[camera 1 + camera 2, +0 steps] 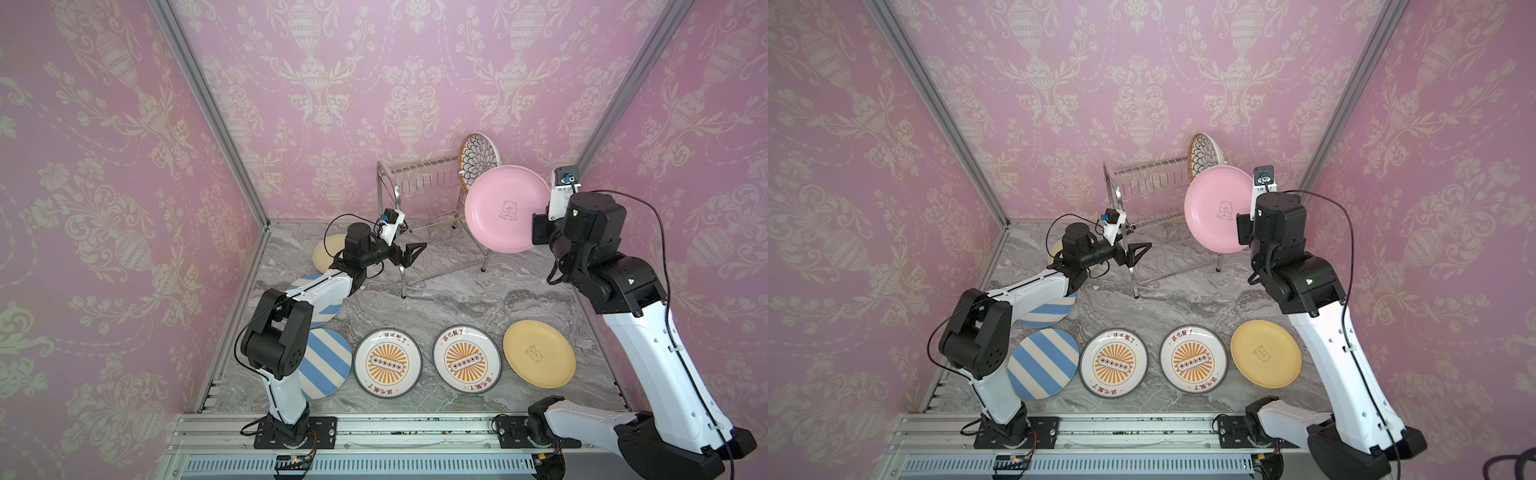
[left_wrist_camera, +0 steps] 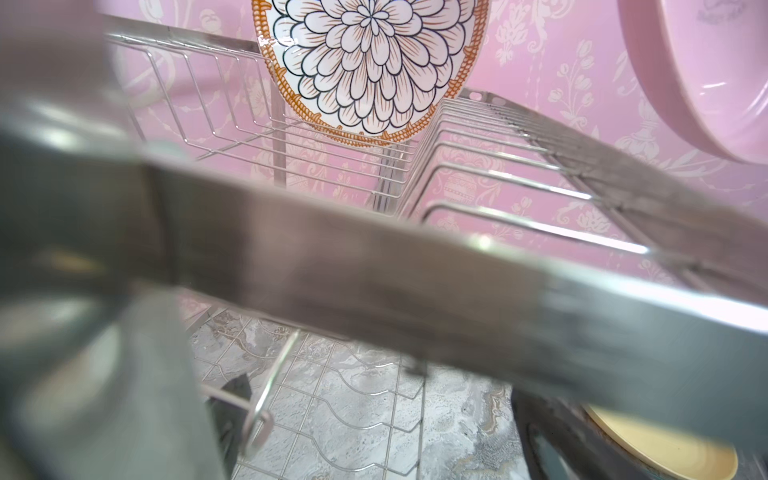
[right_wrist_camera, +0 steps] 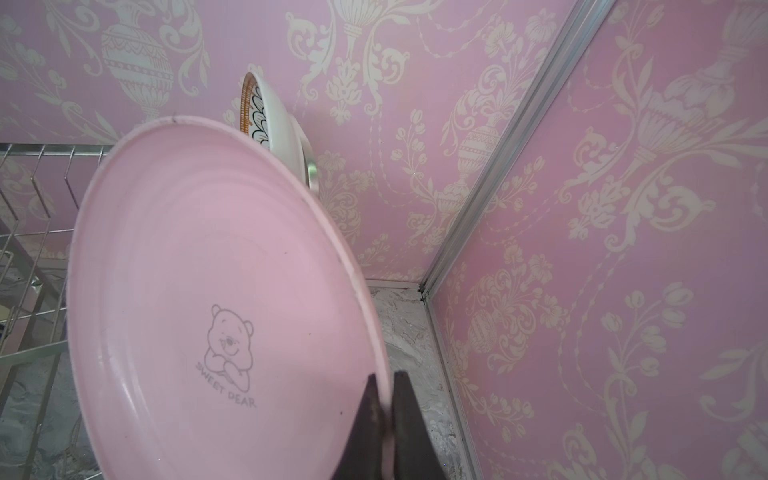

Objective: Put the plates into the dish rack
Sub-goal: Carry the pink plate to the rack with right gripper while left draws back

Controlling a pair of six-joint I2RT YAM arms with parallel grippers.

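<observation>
step: pink plate (image 1: 505, 216) mid-carry to rack (image 1: 424, 195); held on edge, tilted, just beside the rack's right end, not yet in a slot
R gripper (image 3: 384, 399): pinching pink plate's rim, one finger each side of the lip; wrist view shows it clearly
L gripper (image 1: 409, 253): at the rack's near-left frame; looks pressed onto or bracing the tube, but wrist view is blurred there; fingers spread
rack: upper tier has petal plate (image 1: 478, 160) standing at far-right end; other slots look free; lower tier bare
pink vs petal: pink sits in front of petal plate in both top views; touching or apart, can't tell
still on table (image 1: 436, 299): 2 sunburst (image 1: 387, 361) (image 1: 467, 358); 2 striped (image 1: 326, 363) (image 1: 316, 303); yellow at right (image 1: 539, 353); yellow at left (image 1: 330, 251), part-hidden by L arm
progress: 1 of 8 racked, 2nd in hand; early
next move, as I judge: bring pink upright, line rim w/ the slot next to petal plate, lower between wires, then let go; needs clearance from petal plate's rim
risk: thin rim pinch; plate could swing or slip if it knocks a wire
</observation>
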